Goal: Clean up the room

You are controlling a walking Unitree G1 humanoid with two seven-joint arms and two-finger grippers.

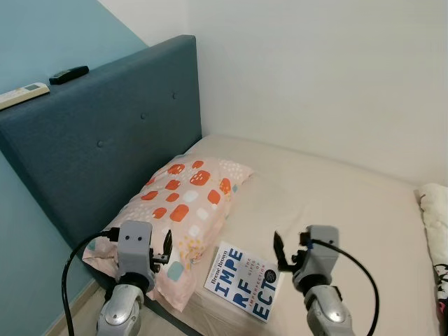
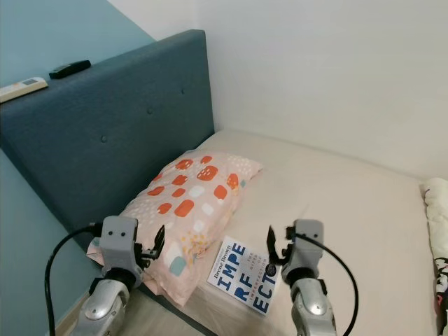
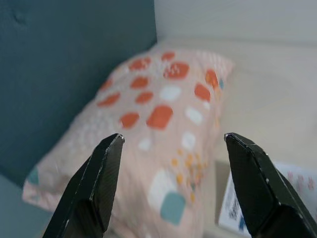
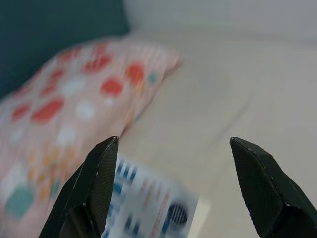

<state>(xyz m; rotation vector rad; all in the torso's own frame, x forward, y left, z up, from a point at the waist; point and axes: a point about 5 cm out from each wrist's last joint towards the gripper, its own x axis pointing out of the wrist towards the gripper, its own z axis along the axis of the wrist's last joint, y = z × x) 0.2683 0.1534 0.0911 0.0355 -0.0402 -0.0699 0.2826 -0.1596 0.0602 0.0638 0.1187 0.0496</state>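
The book (image 1: 242,280) lies flat on the bed (image 1: 336,210) at lower centre, just beside the spotted pillow (image 1: 178,210); its cover reads "Brené Brown" and "IMPERFECT". It looks not yet picked up, so tidying seems barely begun. The left gripper (image 1: 166,245) and right gripper (image 1: 278,253) hover nearby, fingers spread and empty.

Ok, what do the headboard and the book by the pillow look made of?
Headboard: apparently woven teal fabric over padding, matte, with button tufts dimpling it. Book: likely a paperback, card or paper cover printed white and blue, lying flat on the sheet; gloss is unclear.
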